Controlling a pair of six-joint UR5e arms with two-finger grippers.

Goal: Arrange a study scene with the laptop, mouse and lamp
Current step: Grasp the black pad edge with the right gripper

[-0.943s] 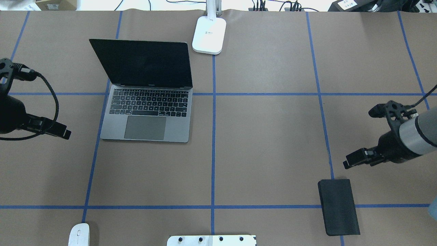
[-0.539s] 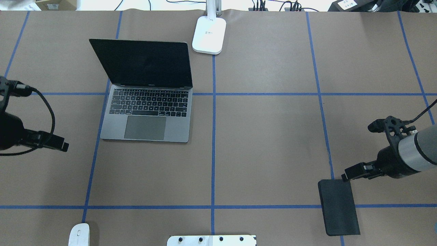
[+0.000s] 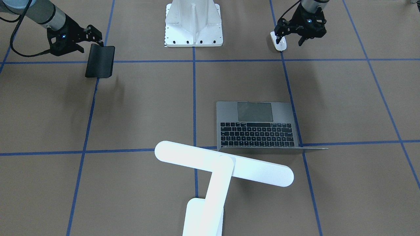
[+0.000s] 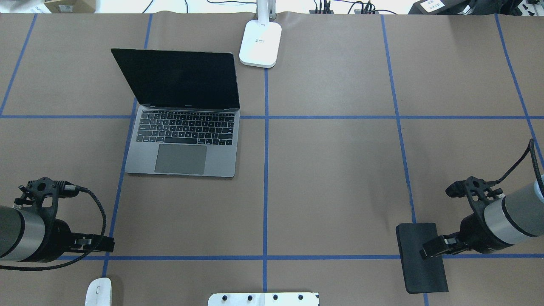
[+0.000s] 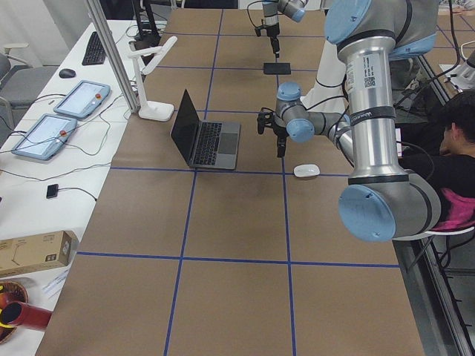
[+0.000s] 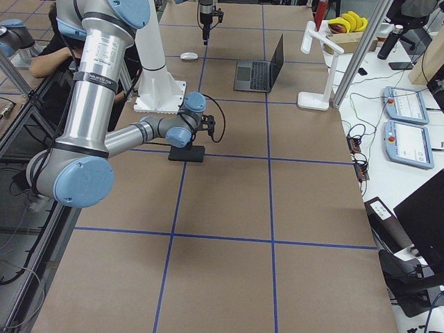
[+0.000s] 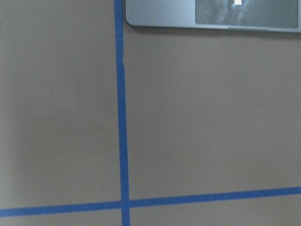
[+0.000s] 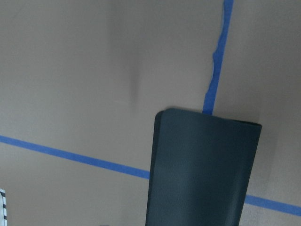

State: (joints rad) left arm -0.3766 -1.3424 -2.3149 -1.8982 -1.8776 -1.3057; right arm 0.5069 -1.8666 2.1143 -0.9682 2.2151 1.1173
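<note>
Mouse to grab next, most likely. Bring the left gripper, spread wide and holding nothing, right over it, there near the bench edge by the robot. Go straight down, then pinch its long sides softly. As for the right gripper above the black pad: it is wide open.

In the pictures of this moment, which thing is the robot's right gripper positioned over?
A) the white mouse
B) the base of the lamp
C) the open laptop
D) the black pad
D: in the overhead view the right gripper overlaps the black pad, and the right wrist camera looks straight down on that pad; it does not touch the pad.
</note>
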